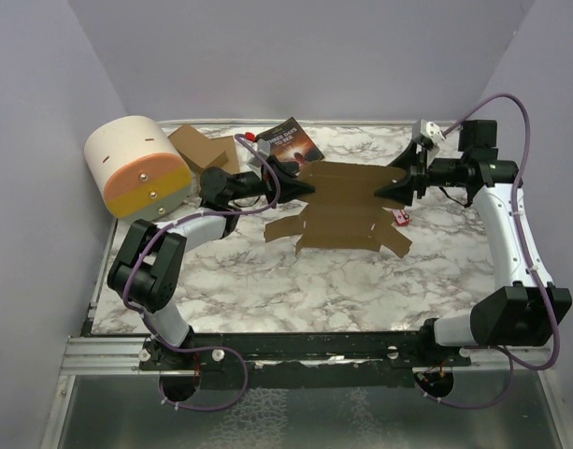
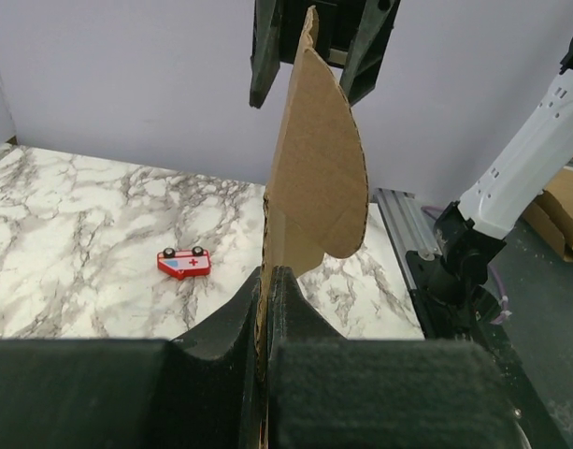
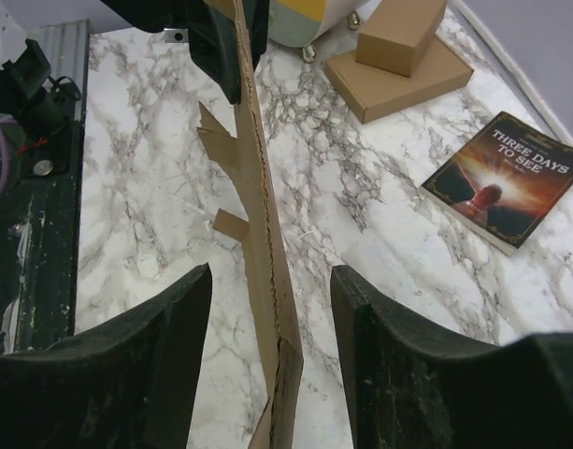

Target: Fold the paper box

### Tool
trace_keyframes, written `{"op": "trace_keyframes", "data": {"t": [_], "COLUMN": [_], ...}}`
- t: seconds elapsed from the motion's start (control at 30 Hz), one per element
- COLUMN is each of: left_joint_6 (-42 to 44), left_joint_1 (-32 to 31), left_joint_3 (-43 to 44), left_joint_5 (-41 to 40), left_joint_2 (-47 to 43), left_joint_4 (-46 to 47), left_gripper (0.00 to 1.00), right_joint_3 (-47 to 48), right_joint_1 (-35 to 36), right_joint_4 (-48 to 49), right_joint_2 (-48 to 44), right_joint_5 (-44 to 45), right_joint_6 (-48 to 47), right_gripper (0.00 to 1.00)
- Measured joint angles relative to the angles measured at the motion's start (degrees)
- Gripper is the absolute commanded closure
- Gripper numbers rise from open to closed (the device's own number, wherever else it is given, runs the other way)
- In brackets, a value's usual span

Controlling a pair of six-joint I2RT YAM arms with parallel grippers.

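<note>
Clamping the left end of the paper box (image 1: pixel 347 201), the left tool (image 1: pixel 305 187) is pinched tight on the cardboard edge, with no gap showing in the left wrist view. The right tool (image 1: pixel 384 190) sits at the sheet's right end, jaws roughly half spread. The cardboard runs between them with clear space on each side, so nothing is gripped there. The box is an unfolded flat brown sheet spanning between the two tools over the middle of the marble surface (image 1: pixel 267 290), toward the far half. Its cut flaps stick out on the near side, and a rounded flap shows in the left wrist view. Both wrist views see it edge-on. How steeply it is tilted, and whether its near flaps touch the surface, I cannot tell.

Counts:
- One paper box sheet.
- One dark-covered book (image 1: pixel 291 142), far of the sheet.
- One small red toy vehicle (image 1: pixel 400 218) on the surface near the sheet's right end.
- One stack of flat brown cardboard (image 1: pixel 197 148) at the far left; piece count unclear.
- One cream-and-orange drum (image 1: pixel 139 166), just left of that stack.
- Two arms, two tools.
</note>
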Motion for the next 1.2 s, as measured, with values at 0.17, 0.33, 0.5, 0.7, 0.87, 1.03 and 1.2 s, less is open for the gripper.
{"op": "trace_keyframes", "data": {"t": [0.17, 0.33, 0.5, 0.7, 0.87, 1.03, 1.2], "left_joint_6": [0.1, -0.1, -0.1, 0.1, 0.3, 0.4, -0.2], "left_joint_1": [0.0, 0.0, 0.0, 0.0, 0.2, 0.3, 0.9], "left_joint_3": [0.0, 0.0, 0.0, 0.0, 0.0, 0.0, 0.0], "left_joint_5": [0.0, 0.0, 0.0, 0.1, 0.2, 0.4, 0.0], "left_joint_2": [0.0, 0.0, 0.0, 0.0, 0.0, 0.0, 0.0], "left_joint_4": [0.1, 0.3, 0.3, 0.1, -0.1, -0.5, -1.0], "left_gripper": [1.00, 1.00, 1.00, 1.00, 1.00, 1.00, 0.59], "right_joint_3": [0.0, 0.0, 0.0, 2.1, 2.6, 2.6, 2.5], "right_joint_1": [1.3, 1.9, 2.0, 2.0, 2.0, 2.0, 2.0], "right_joint_4": [-2.1, -3.1, -3.9, -5.1, -5.9, -7.8, -7.9], "right_joint_2": [1.4, 1.9, 1.9, 2.0, 2.0, 2.2, 2.3], "right_joint_5": [0.6, 1.4, 1.9, 2.6, 2.8, 2.6, 2.3], "right_joint_6": [-1.5, -2.8, -3.4, -3.9, -4.6, -6.0, -5.7], "right_gripper": [0.64, 0.75, 0.71, 0.89, 0.97, 0.99, 0.99]}}
